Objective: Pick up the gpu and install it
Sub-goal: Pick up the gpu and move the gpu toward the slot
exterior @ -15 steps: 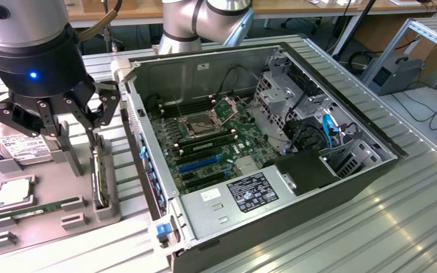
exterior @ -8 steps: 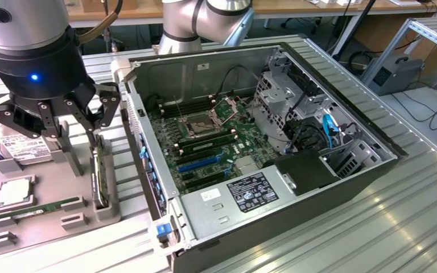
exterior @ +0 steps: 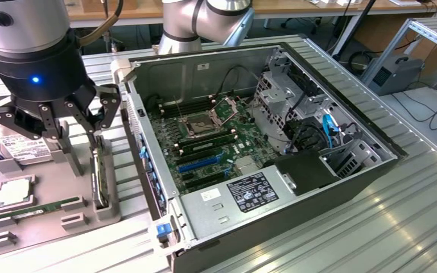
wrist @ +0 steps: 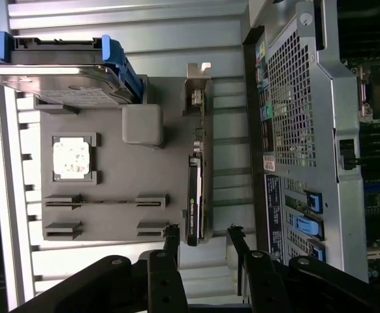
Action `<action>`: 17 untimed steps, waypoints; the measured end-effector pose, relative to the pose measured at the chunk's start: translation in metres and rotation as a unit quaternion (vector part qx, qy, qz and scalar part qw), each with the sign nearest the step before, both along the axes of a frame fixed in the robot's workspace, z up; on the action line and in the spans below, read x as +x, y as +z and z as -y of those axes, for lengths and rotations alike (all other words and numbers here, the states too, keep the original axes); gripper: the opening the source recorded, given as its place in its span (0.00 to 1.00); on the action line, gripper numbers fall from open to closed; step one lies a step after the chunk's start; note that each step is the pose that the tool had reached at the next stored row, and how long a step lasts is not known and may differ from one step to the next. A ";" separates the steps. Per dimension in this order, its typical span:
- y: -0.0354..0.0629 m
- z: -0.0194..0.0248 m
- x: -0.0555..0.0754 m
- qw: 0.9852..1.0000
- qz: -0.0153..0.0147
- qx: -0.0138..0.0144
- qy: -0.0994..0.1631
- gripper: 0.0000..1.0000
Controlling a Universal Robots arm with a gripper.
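Note:
The gpu (wrist: 196,189) is a thin dark card with a silver end bracket (wrist: 196,85). It stands on edge in a grey holder tray (wrist: 111,182), on the side nearest the computer case. In the exterior view the gpu (exterior: 97,179) is at the left, beside the case wall. My gripper (wrist: 203,240) hangs open above the card's end, one black finger (wrist: 170,244) on each side of it and apart from it. In the exterior view the gripper (exterior: 78,128) hovers over the tray with nothing between its fingers.
The open computer case (exterior: 355,182) lies to the exterior view's right, its motherboard (exterior: 218,142) and blue slot (exterior: 200,163) exposed. The tray also carries a hard drive (exterior: 21,149), a processor (exterior: 13,193) and a green memory stick (exterior: 36,209). A ribbed metal table (exterior: 400,239) lies underneath.

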State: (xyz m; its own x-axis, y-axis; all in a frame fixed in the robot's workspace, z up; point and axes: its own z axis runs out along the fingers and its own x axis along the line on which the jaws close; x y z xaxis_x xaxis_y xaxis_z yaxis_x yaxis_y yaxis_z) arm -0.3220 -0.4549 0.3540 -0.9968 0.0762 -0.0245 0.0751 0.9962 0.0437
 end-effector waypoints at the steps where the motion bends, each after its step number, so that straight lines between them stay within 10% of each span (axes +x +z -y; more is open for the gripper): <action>1: -0.0003 0.0000 0.000 1.000 0.000 0.000 0.000 0.42; 17: -0.0046 0.0000 0.000 1.000 0.000 0.000 0.000 0.42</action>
State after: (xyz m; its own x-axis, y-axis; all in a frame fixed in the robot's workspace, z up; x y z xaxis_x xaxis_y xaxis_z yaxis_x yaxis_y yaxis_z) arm -0.3220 -0.4549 0.3494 -0.9968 0.0762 -0.0245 0.0751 0.9962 0.0437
